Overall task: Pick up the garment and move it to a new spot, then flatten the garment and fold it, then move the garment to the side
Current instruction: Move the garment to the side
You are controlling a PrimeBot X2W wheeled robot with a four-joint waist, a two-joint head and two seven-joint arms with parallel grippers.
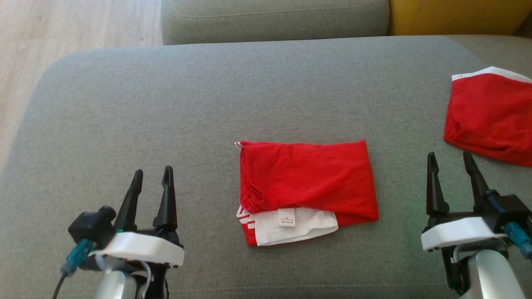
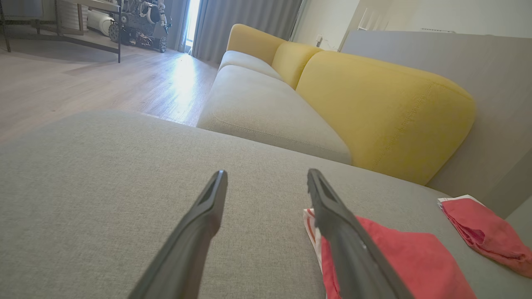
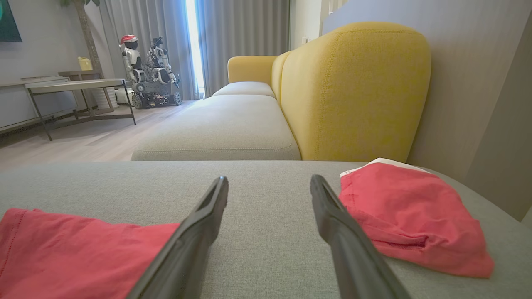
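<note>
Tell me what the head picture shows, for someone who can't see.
A folded red garment lies in the middle of a grey cushion, between the open left tool and open right tool. A second red garment sits at the right edge.

Living room: sofa (image 3: 249, 124), curtains (image 3: 245, 41)

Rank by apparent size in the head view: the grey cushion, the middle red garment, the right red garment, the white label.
Cushion; middle garment; right garment (cut by the frame edge, so second versus third is unsure); label.
</note>
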